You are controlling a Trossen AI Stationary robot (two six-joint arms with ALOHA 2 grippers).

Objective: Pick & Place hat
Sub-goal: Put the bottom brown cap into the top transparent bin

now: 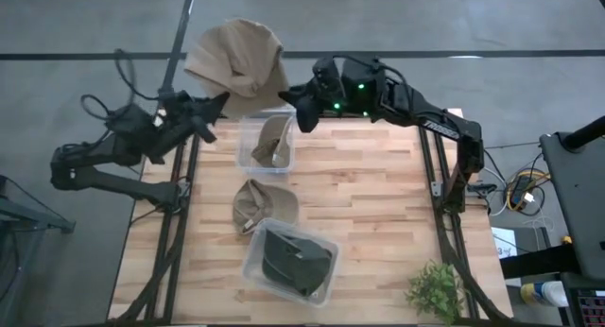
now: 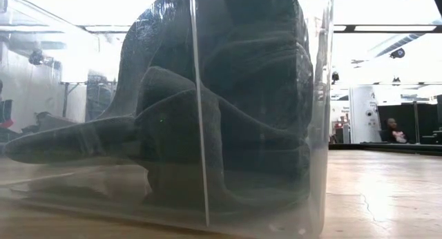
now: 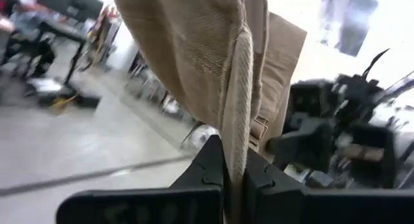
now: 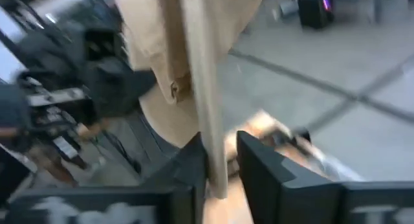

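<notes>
Here the tan hat (image 1: 236,58) hangs in the air just beyond the far edge of the counter (image 1: 378,204), held up between the two arms. The left gripper (image 1: 216,108) sits at the far left corner of the counter, its jaws closed tight on a fold of the tan hat's fabric; the left wrist view shows the cloth (image 3: 236,120) pinched flat between the two dark fingers. The right gripper (image 1: 304,108) is just right of the tan hat; its jaws stand partly apart around a strip of the same fabric (image 4: 200,107), with a gap showing on one side of the strip.

On the counter, a clear bin (image 1: 267,143) near the far edge holds a brown cap. A second tan cap (image 1: 260,204) lies loose in the middle. Nearer, another clear bin (image 1: 288,261) holds a dark hat (image 2: 228,108). A small green plant (image 1: 435,289) stands at the near right corner.
</notes>
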